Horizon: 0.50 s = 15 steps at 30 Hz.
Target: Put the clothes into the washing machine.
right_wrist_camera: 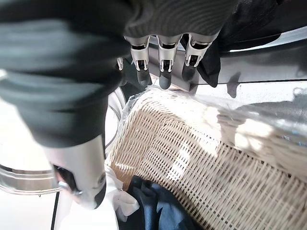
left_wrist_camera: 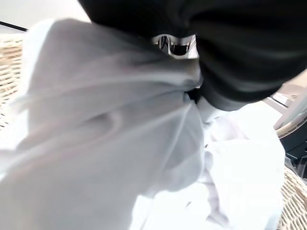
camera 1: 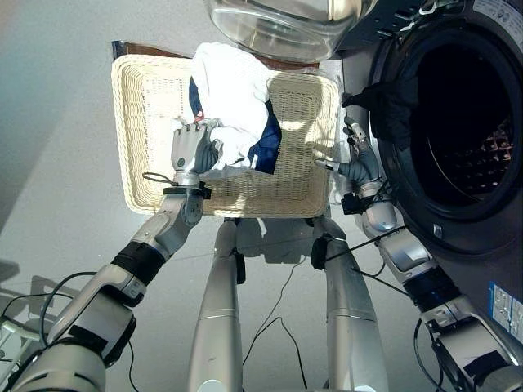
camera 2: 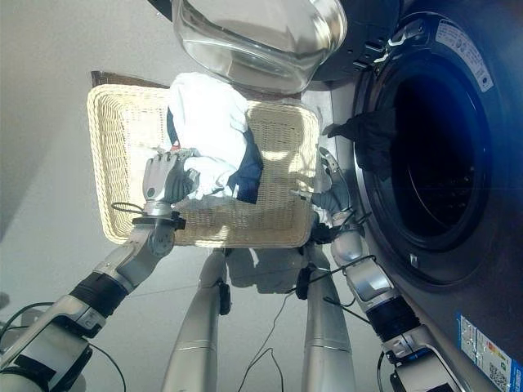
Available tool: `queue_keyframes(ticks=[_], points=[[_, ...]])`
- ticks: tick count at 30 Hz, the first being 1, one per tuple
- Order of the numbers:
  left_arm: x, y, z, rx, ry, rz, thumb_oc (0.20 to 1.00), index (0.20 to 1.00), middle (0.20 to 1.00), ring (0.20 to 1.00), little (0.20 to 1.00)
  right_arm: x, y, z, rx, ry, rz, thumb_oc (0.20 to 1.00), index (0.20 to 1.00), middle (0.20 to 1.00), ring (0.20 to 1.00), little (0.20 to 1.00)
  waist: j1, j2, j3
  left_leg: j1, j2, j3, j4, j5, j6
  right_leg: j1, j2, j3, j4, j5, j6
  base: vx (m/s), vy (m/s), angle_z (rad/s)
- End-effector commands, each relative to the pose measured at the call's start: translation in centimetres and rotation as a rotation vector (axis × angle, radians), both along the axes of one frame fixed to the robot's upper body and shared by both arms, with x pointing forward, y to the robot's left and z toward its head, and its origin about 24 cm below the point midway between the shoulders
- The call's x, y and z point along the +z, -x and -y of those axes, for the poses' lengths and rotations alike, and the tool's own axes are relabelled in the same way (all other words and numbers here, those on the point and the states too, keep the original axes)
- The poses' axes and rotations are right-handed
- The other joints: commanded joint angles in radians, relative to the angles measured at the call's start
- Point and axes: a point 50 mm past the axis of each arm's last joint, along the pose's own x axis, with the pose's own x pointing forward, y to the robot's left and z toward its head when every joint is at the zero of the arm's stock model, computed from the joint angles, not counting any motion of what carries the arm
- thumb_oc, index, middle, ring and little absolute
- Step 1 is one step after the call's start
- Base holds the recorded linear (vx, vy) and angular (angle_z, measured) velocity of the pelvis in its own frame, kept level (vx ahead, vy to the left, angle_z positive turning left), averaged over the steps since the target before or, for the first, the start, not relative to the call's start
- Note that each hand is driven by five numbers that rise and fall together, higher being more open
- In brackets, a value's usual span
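A white garment [camera 1: 233,90] lies heaped in the wicker basket [camera 1: 147,114] over a dark blue garment [camera 1: 266,144]. My left hand [camera 1: 193,149] sits in the basket with its fingers curled into the white garment [left_wrist_camera: 96,143], whose folds bunch toward the palm. My right hand [camera 1: 357,166] hovers open with straight fingers [right_wrist_camera: 163,67] at the basket's right rim [right_wrist_camera: 216,158], beside the washing machine. A black garment [camera 1: 389,106] hangs over the rim of the machine's dark drum opening [camera 1: 462,139].
The washer's round glass door [camera 1: 278,24] stands swung open above the far side of the basket. The machine's front panel [camera 1: 490,269] runs along the right. Grey floor [camera 1: 57,122] lies to the left of the basket.
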Motion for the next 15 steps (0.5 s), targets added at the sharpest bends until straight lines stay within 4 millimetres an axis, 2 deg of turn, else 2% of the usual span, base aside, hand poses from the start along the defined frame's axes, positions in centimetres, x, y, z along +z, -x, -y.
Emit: queue_keyframes(ticks=[1,10,11,15], points=[[0.7,0.3,-0.3,-0.003,-0.006,0.052,0.200,0.200,0.200,0.200,0.200,0.8,1.0,0.5,0.047,0.001,0.061,1.000,1.000,1.000,1.000,1.000,-0.017,0.043,-0.020,-0.023,-0.055,0.033,0.053,-0.007,0.088,0.072,0.066,-0.001,-0.186,0.176,0.073,0.00,0.000,0.00],[0.9,0.5,-0.4,-0.020,0.001,0.073,0.200,0.200,0.200,0.200,0.200,1.0,0.9,0.6,0.046,0.001,0.062,1.000,1.000,1.000,1.000,1.000,-0.017,0.044,-0.020,-0.026,-0.053,0.032,0.054,-0.008,0.087,0.070,0.065,-0.002,-0.184,0.175,0.073,0.00,0.000,0.00],[1.2,0.9,-0.4,-0.078,0.145,0.114,0.200,0.200,0.200,0.200,0.200,1.0,0.9,0.6,0.048,0.000,0.061,1.000,1.000,1.000,1.000,1.000,-0.017,0.044,-0.020,-0.027,-0.052,0.031,0.053,-0.006,0.088,0.068,0.069,0.004,-0.184,0.177,0.071,0.00,0.000,0.00],[2.0,1.9,-0.9,-0.141,0.431,0.286,0.200,0.200,0.200,0.200,0.200,0.7,0.9,0.3,0.042,-0.001,0.063,1.000,1.000,1.000,1.000,1.000,-0.011,0.046,-0.020,-0.026,-0.053,0.028,0.052,-0.010,0.089,0.067,0.070,0.006,-0.178,0.166,0.068,0.00,0.000,0.00]])
